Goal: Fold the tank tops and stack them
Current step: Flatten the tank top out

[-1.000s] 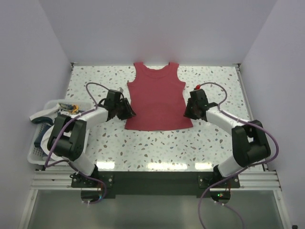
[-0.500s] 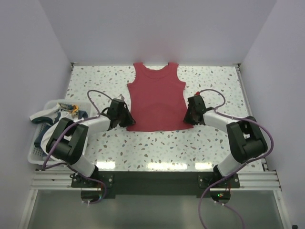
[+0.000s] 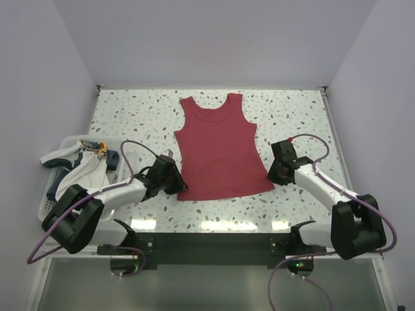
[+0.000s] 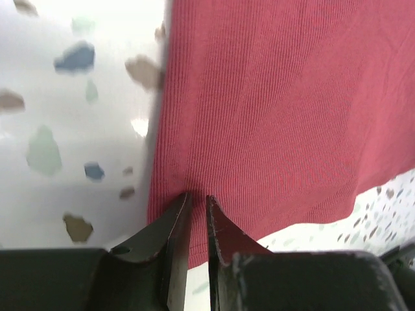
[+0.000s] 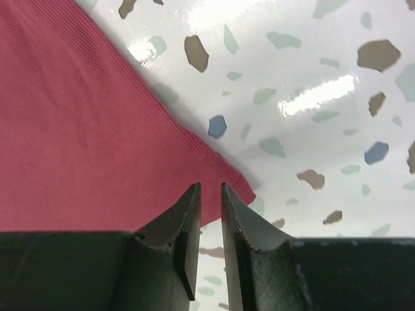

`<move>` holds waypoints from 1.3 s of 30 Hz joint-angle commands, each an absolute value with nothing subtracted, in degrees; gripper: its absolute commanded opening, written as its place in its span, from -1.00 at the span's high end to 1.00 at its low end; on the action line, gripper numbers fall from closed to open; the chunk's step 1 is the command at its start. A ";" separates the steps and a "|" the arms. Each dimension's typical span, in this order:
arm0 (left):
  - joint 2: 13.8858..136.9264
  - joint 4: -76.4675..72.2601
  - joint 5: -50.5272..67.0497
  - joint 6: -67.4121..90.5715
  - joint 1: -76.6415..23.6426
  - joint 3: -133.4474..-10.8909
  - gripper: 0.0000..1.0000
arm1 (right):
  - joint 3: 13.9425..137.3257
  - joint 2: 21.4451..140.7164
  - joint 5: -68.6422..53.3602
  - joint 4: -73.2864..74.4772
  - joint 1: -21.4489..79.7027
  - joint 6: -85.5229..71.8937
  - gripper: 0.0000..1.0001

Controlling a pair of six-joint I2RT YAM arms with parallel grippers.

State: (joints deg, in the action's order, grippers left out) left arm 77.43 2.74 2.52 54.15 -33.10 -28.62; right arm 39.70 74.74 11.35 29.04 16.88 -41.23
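Observation:
The dark red tank top (image 3: 220,152) lies flat on the speckled table, neck toward the far wall. My left gripper (image 3: 180,188) is shut on its near-left hem corner; in the left wrist view the jaws (image 4: 198,197) pinch the red cloth (image 4: 279,97) with only a slit between them. My right gripper (image 3: 273,176) is shut on the near-right hem corner, and the right wrist view shows its tips (image 5: 211,188) on the red cloth (image 5: 78,129) at the corner. The white tank top (image 3: 79,172) with dark trim lies crumpled in a basket at the left.
A white slatted basket (image 3: 47,208) stands at the table's left edge, beside my left arm. Walls close the table at the back and on both sides. The dark rail with both arm bases runs along the near edge.
Both grippers closed on the red top's hem corners and moved toward the near edge. The top slid with them, away from the back wall.

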 commanded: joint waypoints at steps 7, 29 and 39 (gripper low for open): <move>69.79 18.52 2.20 55.91 -37.00 -27.76 0.40 | 39.63 62.76 7.83 35.95 18.18 -40.08 0.52; 102.57 9.93 3.60 33.84 -13.62 -64.78 -0.05 | 81.11 103.61 18.37 32.69 69.16 -44.91 0.09; 106.43 9.67 3.61 33.92 -13.45 -66.09 0.07 | 90.26 114.16 20.74 35.86 74.62 -43.95 0.09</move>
State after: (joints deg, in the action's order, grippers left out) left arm 105.38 11.90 2.83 35.24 -13.89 -64.31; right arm 87.05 113.01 17.65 33.63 73.49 -44.53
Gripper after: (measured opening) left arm 0.475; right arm 0.455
